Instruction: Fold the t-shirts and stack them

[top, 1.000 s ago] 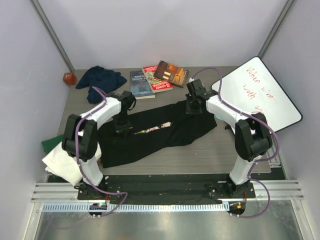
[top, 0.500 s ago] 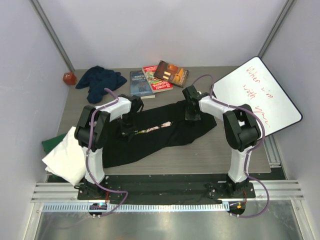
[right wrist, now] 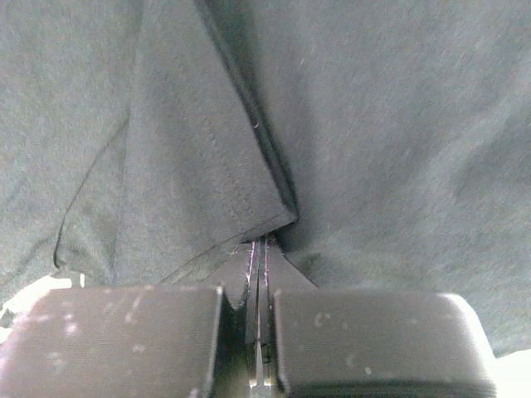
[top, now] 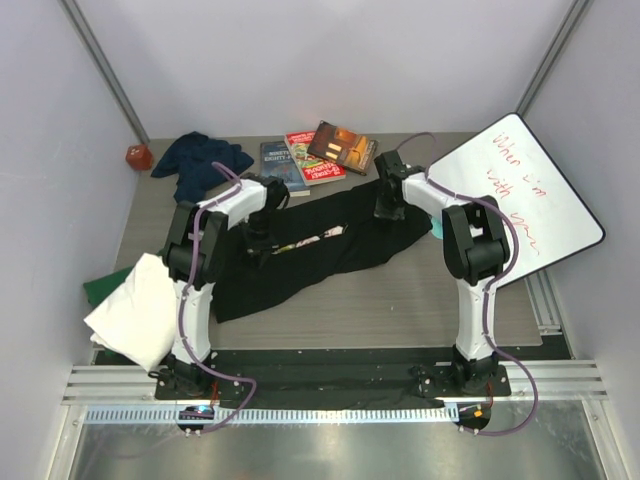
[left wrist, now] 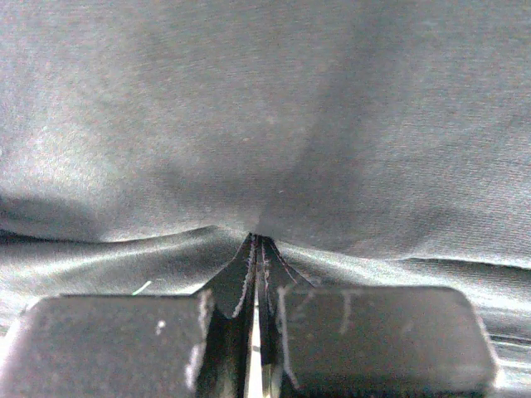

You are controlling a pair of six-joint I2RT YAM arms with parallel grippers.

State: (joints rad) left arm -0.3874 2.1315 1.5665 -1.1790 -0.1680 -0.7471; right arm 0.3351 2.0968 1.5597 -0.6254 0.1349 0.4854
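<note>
Left gripper (left wrist: 257, 249) clenched on a pinch of the black t-shirt (top: 320, 262). Right gripper (right wrist: 264, 249) clenched on its hemmed edge. Shirt lies bunched mid-table.

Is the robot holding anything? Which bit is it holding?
Yes, the black t-shirt. The left jaws are shut on a pinched-up fold near the middle of its left part; the right jaws are shut on cloth by a stitched hem at its right end.

Left gripper (left wrist: 257, 249) and right gripper (right wrist: 259, 249) are now pinched shut on the black t-shirt (top: 300, 272), which they've pulled farther back toward the books (top: 318, 155).
</note>
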